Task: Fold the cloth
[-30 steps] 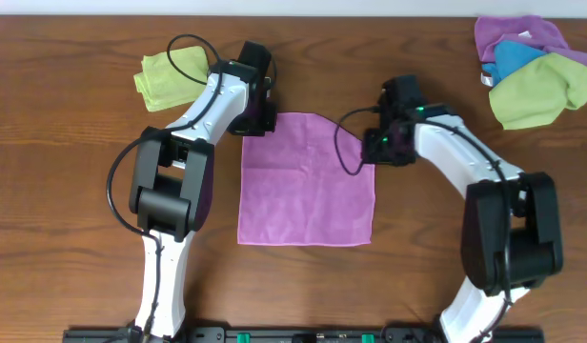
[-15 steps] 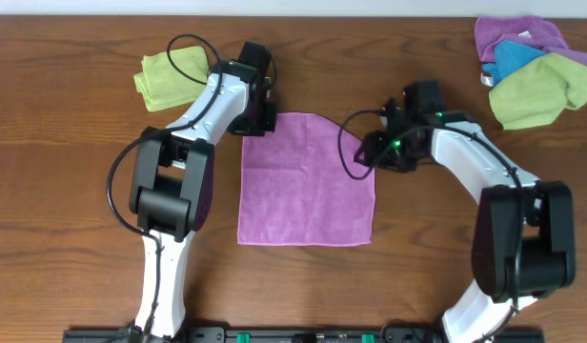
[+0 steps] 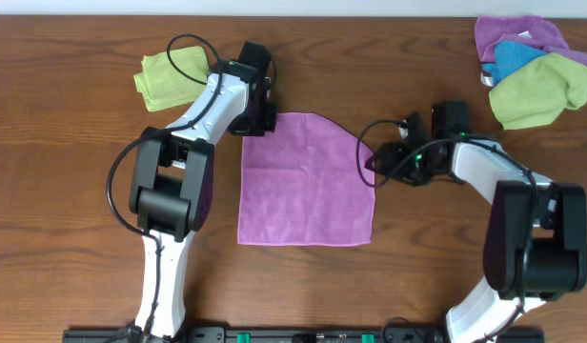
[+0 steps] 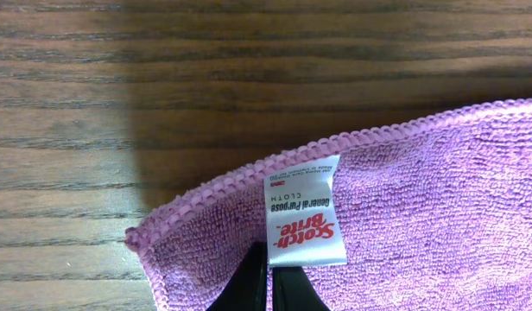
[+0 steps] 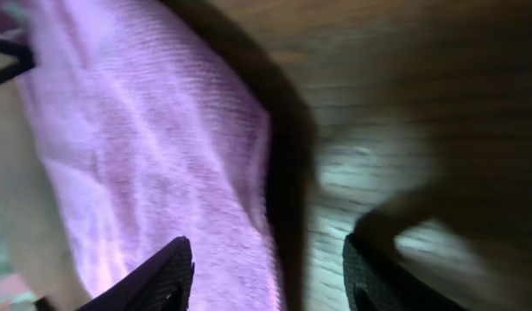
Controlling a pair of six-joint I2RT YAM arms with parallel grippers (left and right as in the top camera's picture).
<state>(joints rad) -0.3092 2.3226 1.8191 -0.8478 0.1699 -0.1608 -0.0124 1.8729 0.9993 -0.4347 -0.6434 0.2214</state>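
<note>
The magenta cloth [image 3: 306, 181] lies spread flat on the wooden table between the two arms. My left gripper [image 3: 258, 124] sits at its far left corner. In the left wrist view that gripper [image 4: 270, 289] is shut on the cloth [image 4: 421, 216], just below the white tag [image 4: 303, 220]. My right gripper [image 3: 377, 160] is at the cloth's right edge, low and pointing left. In the right wrist view it [image 5: 266, 263] stands open. One finger [image 5: 162, 276] is over the cloth [image 5: 145, 155] and the other finger [image 5: 378, 276] is over bare wood, holding nothing.
A lime-green cloth [image 3: 170, 76] lies at the back left, behind the left arm. A pile of purple, blue and green cloths [image 3: 532, 67] sits at the back right corner. Black cables loop off both arms over the table.
The right arm has swung right, away from the cloth's far right corner toward its right edge, and its jaws have opened wider. The left arm and the cloth have stayed put.
</note>
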